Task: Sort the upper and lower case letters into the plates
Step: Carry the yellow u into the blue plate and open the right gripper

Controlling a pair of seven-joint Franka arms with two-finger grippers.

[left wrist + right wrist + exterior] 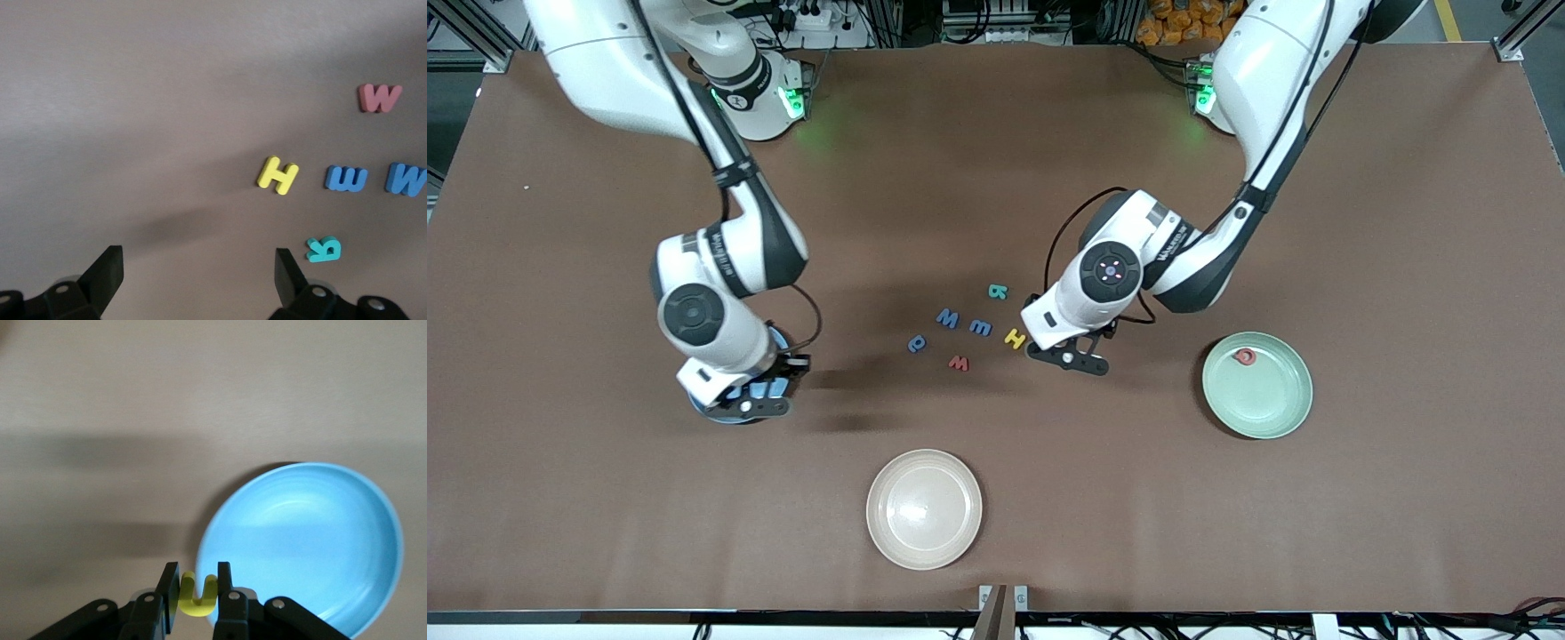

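My right gripper (749, 400) hangs over the rim of the sky blue plate (307, 533), shut on a small yellow letter u (197, 597). In the front view the arm hides most of that plate (716, 417). My left gripper (1069, 357) is open and empty, over bare table beside the yellow H (1014, 338); its fingers (110, 267) stand wide apart. Mid-table lie a teal R (998, 291), a blue W (947, 317), a blue m (981, 328), a blue a (917, 343) and a red w (959, 363). The mint green plate (1272, 409) holds one red letter (1245, 356).
A beige plate (924, 508) sits near the table's front edge, nearer to the front camera than the letters. Bare brown table lies between the loose letters and each coloured plate.
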